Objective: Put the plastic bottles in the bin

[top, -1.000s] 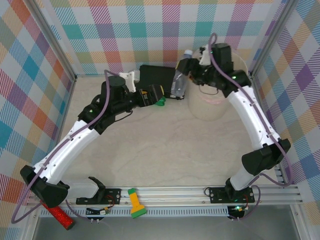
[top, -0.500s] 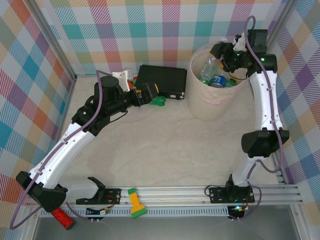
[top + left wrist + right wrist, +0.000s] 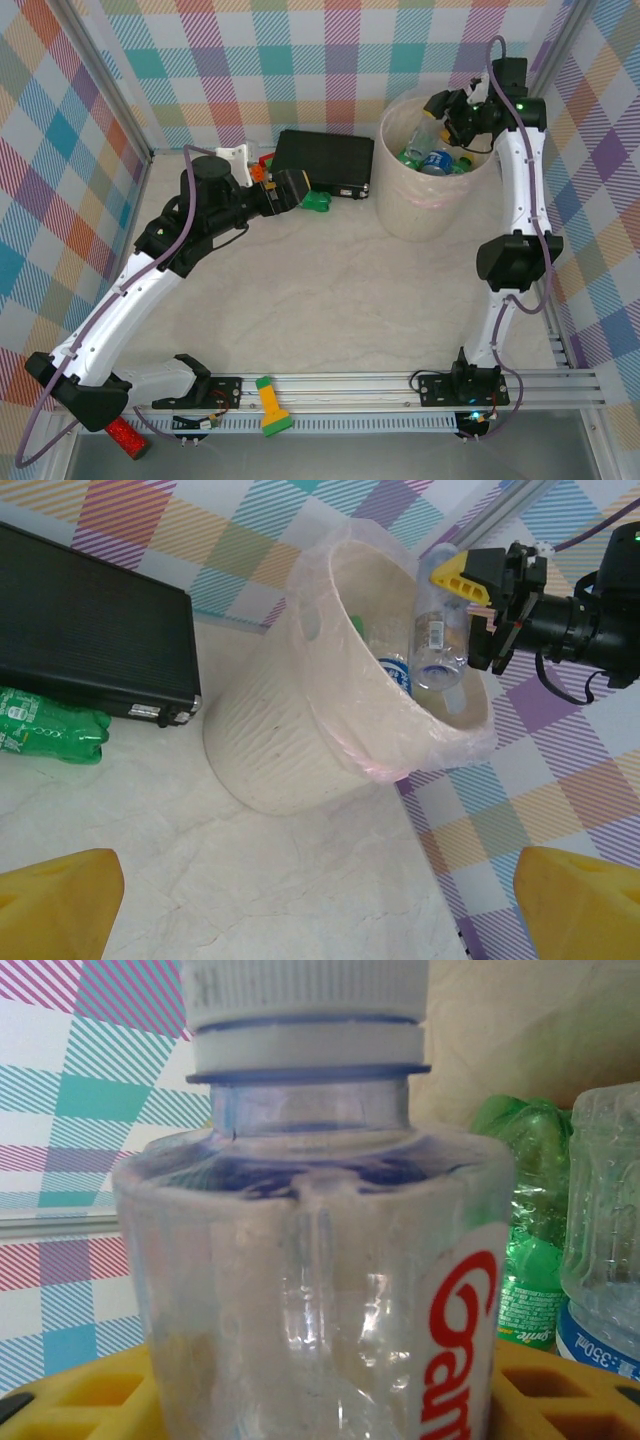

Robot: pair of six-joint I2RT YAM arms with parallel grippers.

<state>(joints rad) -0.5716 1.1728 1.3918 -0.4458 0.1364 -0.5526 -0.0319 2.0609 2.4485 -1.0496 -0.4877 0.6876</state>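
Plastic looks thin, light, easily dented: the right claw (image 3: 470, 615) pinches the clear bottle (image 3: 438, 630) by its body above the bin (image 3: 270, 750), far right corner of the counter; the left claw (image 3: 298, 187) gapes empty well short of a green bottle (image 3: 50, 735).

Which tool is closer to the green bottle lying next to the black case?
Left. The left tool is high up but nearer to the green bottle; the right tool is far off above the bin, gripping a clear bottle.
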